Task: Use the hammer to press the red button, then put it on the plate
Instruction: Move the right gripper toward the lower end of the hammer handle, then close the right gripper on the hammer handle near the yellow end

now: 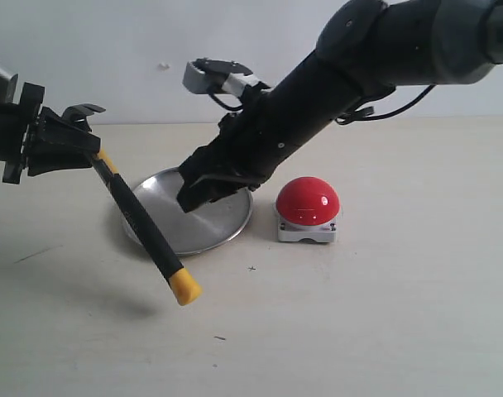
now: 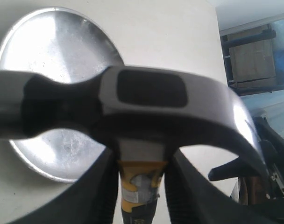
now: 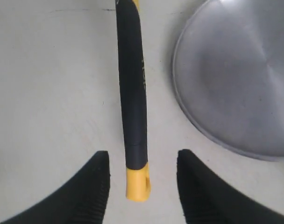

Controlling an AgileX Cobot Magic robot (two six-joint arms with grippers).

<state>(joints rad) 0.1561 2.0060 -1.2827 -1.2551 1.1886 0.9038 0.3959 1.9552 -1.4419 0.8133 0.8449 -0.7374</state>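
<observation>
The hammer (image 1: 141, 225) hangs tilted in the air, yellow end low over the table in front of the plate (image 1: 222, 225). My left gripper (image 1: 84, 150) is shut on its handle just below the steel head (image 2: 151, 93), one finger (image 2: 97, 186) on each side of the neck. My right gripper (image 1: 191, 197) reaches across over the plate's middle and right part and stands open. In the right wrist view the handle (image 3: 132, 93) ends between its fingertips (image 3: 97, 177) without touching them. The red button (image 1: 308, 201) sits right of the plate, untouched.
The right arm (image 1: 318, 91) slants down from the upper right, passing above and behind the button. Bare light tabletop (image 1: 359, 331) spreads across the front and right. A wall (image 1: 111, 50) closes the back.
</observation>
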